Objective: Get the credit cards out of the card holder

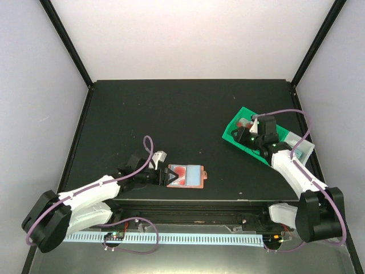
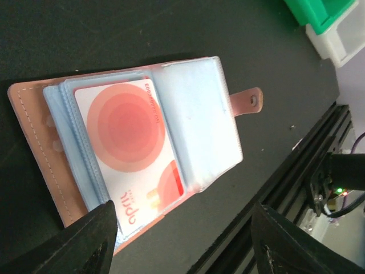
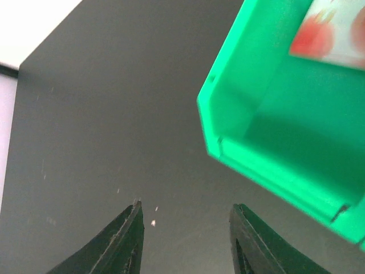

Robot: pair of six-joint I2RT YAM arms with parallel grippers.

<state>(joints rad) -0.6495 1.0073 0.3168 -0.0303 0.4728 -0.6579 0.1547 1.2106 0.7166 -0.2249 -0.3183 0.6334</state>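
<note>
The card holder lies open near the table's front edge, with light blue lining and a brown tab. A white credit card with red circles sits in its left panel's sleeve. My left gripper is open at the holder's left end. In the left wrist view the gripper has one finger at the card's near corner, and nothing is between the jaws. My right gripper is open and empty over the green bin's edge. Another card with red marks lies in that bin.
The green bin stands at the right, also in the right wrist view, with a clear bin beside it. Both show in the left wrist view's top right corner. The black front rail runs just below the holder.
</note>
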